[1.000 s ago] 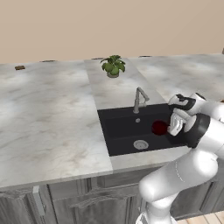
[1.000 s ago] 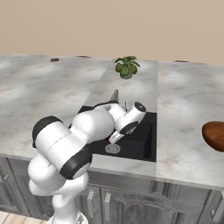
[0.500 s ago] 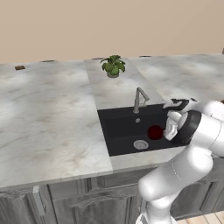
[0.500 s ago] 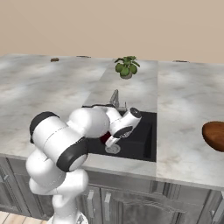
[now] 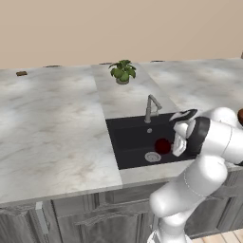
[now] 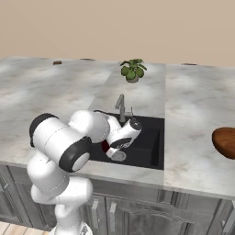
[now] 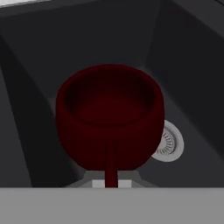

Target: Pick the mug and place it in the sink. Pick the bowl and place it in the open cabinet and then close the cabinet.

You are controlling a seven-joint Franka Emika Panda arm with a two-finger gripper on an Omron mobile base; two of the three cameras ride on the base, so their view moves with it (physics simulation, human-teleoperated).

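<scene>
Over the black rectangular sink [image 5: 137, 142], claw [image 5: 176, 144] clamped on small dark red rounded mug [image 7: 109, 118], drain [image 7: 168, 142] at mug's 4 o'clock. Probably not seated yet. Next: lower, release, fetch brown wooden bowl [image 6: 225, 142].

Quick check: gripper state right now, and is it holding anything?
Gripper: shut on the mug, held low inside the sink, beside the drain.

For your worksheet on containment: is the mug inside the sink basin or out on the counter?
Inside: the mug sits within the sink walls, beside the drain.
</scene>
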